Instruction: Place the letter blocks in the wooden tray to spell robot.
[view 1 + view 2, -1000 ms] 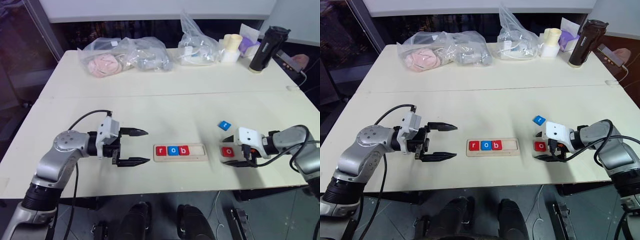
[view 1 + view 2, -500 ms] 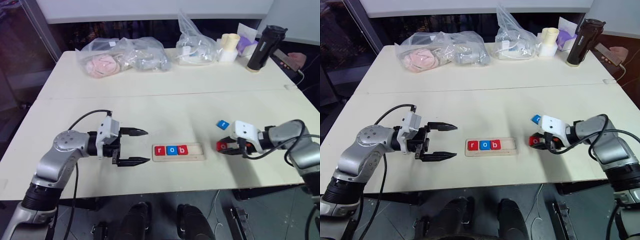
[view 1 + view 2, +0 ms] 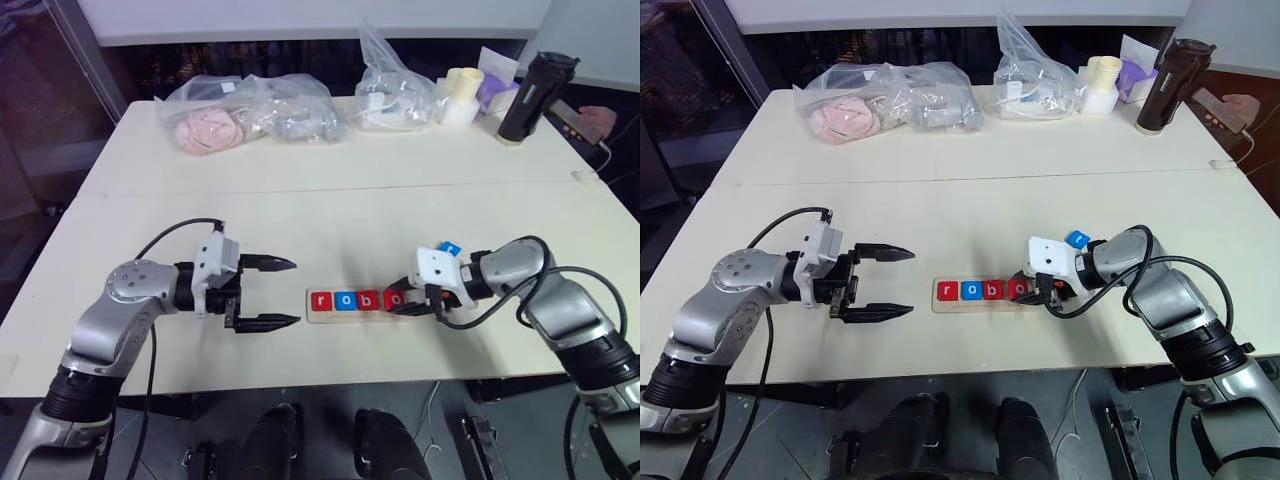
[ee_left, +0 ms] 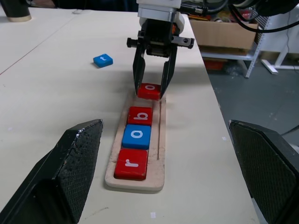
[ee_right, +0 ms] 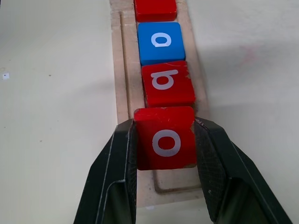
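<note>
Your wooden tray [image 4: 158, 161] is a long, narrow strip of pale wood with a shallow recess, lying on the cream table [image 3: 330, 215] between the two arms. In it, from the end nearest the left arm, you have a red "r" block [image 4: 131, 163], a blue "o" block [image 4: 137, 136] and a red "b" block [image 4: 140, 115], all flat, glossy squares with white lowercase letters, set edge to edge.

Your right gripper [image 5: 164, 140] is pinching a red "o" block [image 5: 165, 138] by two opposite edges, its black textured fingers [image 5: 121, 154] pressed against the tile. You are holding that block over the tray's recess, just beside the "b"; whether it rests on the wood cannot be told.

A blue block [image 4: 103, 60] lies loose on the table, just beyond the right gripper's wrist.

Your left gripper [image 3: 272, 293] hangs spread wide and empty, near the tray's "r" end, not touching it.
</note>
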### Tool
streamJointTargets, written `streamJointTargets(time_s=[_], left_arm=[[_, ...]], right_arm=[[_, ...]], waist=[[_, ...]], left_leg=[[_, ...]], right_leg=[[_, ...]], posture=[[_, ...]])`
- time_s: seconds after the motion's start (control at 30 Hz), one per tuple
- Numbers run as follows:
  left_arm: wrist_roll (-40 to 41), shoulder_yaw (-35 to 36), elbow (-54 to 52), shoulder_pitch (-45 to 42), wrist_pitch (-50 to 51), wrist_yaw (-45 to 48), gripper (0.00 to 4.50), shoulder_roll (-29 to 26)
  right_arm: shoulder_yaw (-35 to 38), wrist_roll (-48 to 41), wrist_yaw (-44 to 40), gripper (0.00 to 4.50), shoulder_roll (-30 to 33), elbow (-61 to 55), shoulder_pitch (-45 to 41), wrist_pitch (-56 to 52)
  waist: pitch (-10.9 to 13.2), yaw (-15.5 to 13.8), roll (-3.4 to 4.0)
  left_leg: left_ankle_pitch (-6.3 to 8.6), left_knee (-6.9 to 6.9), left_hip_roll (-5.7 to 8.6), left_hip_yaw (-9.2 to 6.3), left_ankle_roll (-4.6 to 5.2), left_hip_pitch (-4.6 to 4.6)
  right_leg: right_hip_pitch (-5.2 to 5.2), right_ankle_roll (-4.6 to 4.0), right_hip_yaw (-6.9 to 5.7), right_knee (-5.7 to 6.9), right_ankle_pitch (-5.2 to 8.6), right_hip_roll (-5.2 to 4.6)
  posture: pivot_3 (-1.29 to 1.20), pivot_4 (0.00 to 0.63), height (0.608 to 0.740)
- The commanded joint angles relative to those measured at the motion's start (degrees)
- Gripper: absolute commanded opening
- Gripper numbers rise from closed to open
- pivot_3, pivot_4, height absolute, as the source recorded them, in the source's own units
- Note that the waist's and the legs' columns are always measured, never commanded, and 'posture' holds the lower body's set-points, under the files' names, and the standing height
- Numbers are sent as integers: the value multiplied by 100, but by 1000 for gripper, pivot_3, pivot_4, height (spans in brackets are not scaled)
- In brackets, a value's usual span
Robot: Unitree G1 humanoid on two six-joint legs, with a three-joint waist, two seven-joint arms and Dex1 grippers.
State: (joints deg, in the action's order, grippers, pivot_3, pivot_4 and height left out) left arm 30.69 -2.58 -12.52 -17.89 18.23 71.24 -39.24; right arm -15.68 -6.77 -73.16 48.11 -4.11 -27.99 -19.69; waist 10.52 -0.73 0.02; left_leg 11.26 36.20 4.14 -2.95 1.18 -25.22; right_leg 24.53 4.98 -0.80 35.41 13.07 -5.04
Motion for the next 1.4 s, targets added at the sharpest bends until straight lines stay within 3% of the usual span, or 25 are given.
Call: streamJointTargets(time_s=[0.03, 0.9, 1.1, 1.13, 1.4], left_arm=[[102, 150, -217, 37, -7, -26, 4500, -53], [154, 132, -349, 121, 50, -142, 4500, -39], [166, 133, -350, 128, 55, -161, 4500, -33], [166, 133, -350, 130, 55, -164, 4500, -32], [167, 120, -354, 142, 50, -199, 4500, -14]], right_arm=[[-20, 81, 24, 1138, -74, -19, -154, 94], [-66, 256, -5, 1138, -208, 271, -222, 237], [-76, 293, 41, 4236, -277, 309, -289, 256], [-71, 292, 42, 4477, -280, 299, -307, 263], [178, 162, 115, 4477, -205, 226, -468, 125]], waist=[[0, 1, 0], [0, 1, 0], [0, 2, 0], [0, 2, 0], [0, -1, 0]], left_leg=[[0, 1, 0, 0, 0, 0], [-2, 2, 0, 0, -2, 2], [-2, 2, 0, 0, -2, 2], [-2, 2, 0, 0, -2, 2], [-3, 3, 0, 0, -3, 2]], right_leg=[[0, 0, 0, 0, 0, 0], [0, 0, 0, 7, 0, 2], [0, 0, 0, 7, 0, 2], [0, 0, 0, 8, -1, 3], [0, 0, 0, 10, -1, 3]], posture=[[0, 150, 738], [0, 150, 738], [0, 150, 738], [0, 150, 738], [0, 150, 738]])
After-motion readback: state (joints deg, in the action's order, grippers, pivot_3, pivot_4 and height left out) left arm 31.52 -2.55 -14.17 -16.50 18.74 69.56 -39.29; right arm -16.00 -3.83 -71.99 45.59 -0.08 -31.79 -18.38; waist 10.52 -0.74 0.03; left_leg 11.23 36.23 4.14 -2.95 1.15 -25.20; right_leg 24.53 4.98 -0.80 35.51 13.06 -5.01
